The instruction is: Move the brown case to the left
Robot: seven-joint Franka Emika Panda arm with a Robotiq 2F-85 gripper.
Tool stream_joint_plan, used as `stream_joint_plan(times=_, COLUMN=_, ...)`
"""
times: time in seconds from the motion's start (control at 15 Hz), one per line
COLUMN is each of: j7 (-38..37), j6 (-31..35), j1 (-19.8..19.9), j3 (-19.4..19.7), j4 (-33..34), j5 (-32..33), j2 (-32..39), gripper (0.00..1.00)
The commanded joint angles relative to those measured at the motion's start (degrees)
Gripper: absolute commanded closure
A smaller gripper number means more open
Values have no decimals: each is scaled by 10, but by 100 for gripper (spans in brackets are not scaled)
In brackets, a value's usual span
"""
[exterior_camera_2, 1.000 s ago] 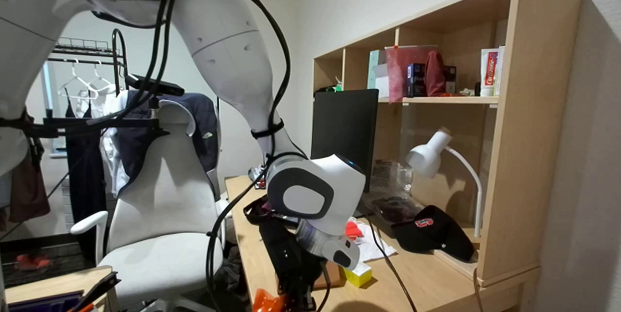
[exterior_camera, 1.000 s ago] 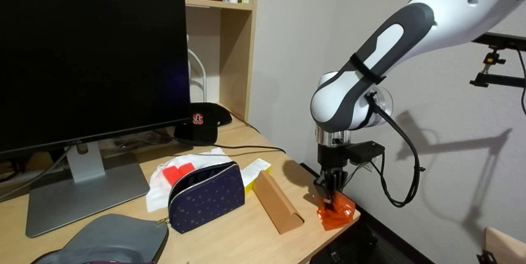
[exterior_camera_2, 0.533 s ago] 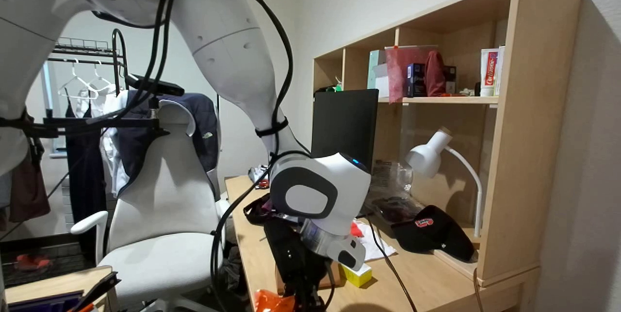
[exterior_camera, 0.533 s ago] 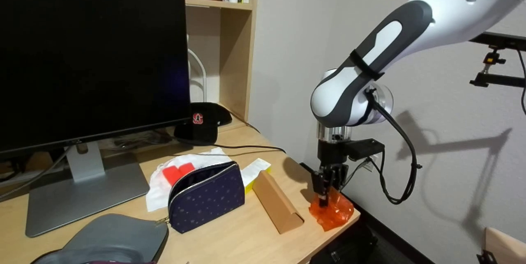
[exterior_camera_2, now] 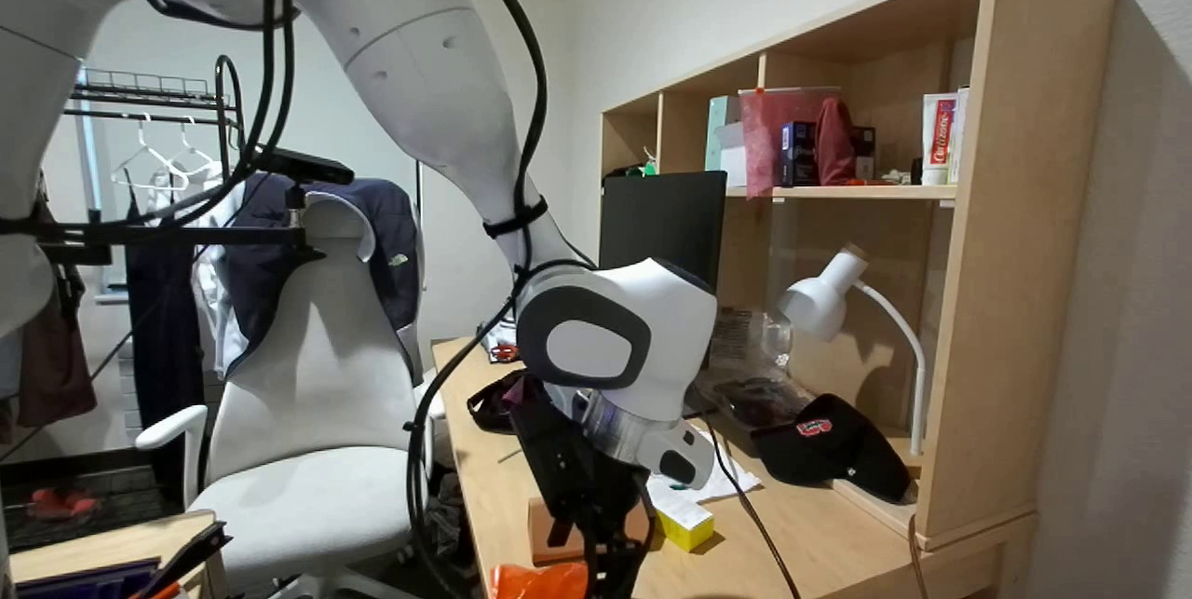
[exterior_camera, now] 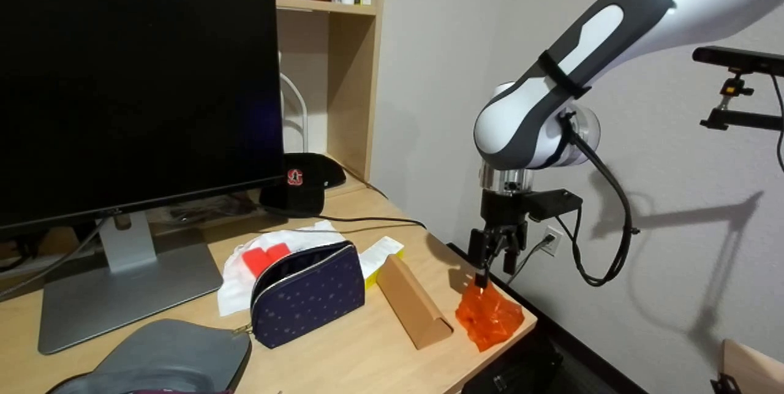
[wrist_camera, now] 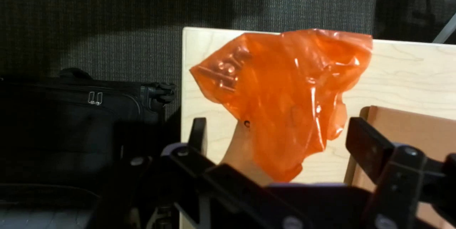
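The brown case (exterior_camera: 411, 303) lies on the desk, a slim tan box with a ridged top. In the wrist view, part of the case (wrist_camera: 415, 133) shows at the right, behind one finger of my gripper (wrist_camera: 280, 138). The jaws stand wide apart with nothing held between them. In an exterior view my gripper (exterior_camera: 496, 271) hangs over the desk corner, to the right of the case, above a crumpled orange translucent bag (exterior_camera: 490, 318). Elsewhere the arm hides much of the case (exterior_camera_2: 548, 532).
A dark navy dotted pouch (exterior_camera: 311, 302) stands left of the case. A yellow-and-white box (exterior_camera_2: 687, 524) sits behind the case. Further left is the monitor (exterior_camera: 141, 94). The desk edge (exterior_camera: 496, 354) drops off close to the orange bag, with a black suitcase (wrist_camera: 78, 115) below.
My gripper has opened and risen off the orange bag, whose fingers were down in it a second ago. The bag has spread and shifted slightly on the corner. The brown case has not moved.
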State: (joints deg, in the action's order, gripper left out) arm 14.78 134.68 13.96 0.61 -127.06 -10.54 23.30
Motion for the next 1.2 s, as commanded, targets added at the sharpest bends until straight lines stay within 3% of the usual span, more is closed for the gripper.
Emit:
stream_joint_plan(times=0.0, j7=-1, j6=3, j1=-12, j3=19, j4=-52, j5=19, j2=-76, gripper=0)
stream_joint_plan(times=0.6, j7=-35, j6=17, j1=-45, j3=49, j4=-86, j5=79, j2=-202, gripper=0)
stream_joint_plan(times=1.13, j7=-19, j6=9, j1=-50, j3=52, j4=-71, j5=66, j2=-201, gripper=0)
